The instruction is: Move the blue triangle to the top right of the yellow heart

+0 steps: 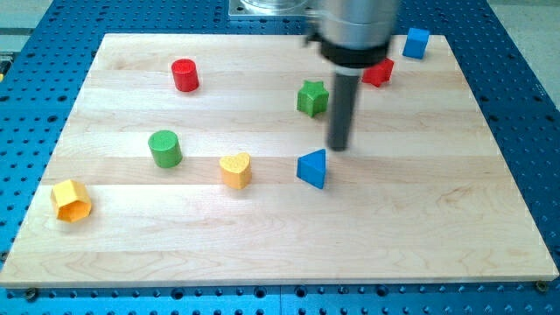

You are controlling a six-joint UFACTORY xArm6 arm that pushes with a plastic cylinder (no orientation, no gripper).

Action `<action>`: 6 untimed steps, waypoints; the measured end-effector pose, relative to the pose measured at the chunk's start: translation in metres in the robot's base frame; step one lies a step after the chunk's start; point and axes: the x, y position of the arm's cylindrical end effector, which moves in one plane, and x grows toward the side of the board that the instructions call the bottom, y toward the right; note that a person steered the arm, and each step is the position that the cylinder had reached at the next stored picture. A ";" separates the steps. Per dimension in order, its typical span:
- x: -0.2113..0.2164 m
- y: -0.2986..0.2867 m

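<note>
End effector: straight dark rod, no jaws to open or close, gripping nothing; tip point(339, 147) down at the surface, just above and slightly right of the blue triangle, a small gap between, not touching.
Blue triangle: blue triangular block point(312, 168), right of the yellow heart, about level with it, slightly lower than the tip.
Yellow heart: yellow heart-shaped block point(234, 170), near centre of the surface, apart from the blue triangle.
Green star: green star-shaped block point(312, 97), left of the rod, above the blue triangle.
Green cylinder: point(164, 148), left of the yellow heart.
Red cylinder: point(185, 75), upper left.
Red block: point(379, 73), partly hidden by the arm housing, shape unclear.
Blue cube: point(416, 42), top right corner.
Yellow hexagon: point(71, 201), far left, near the edge.
Surface: light wooden board point(280, 245).
</note>
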 end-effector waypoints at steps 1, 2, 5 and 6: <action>0.058 0.039; 0.078 -0.031; 0.063 -0.085; 0.009 -0.121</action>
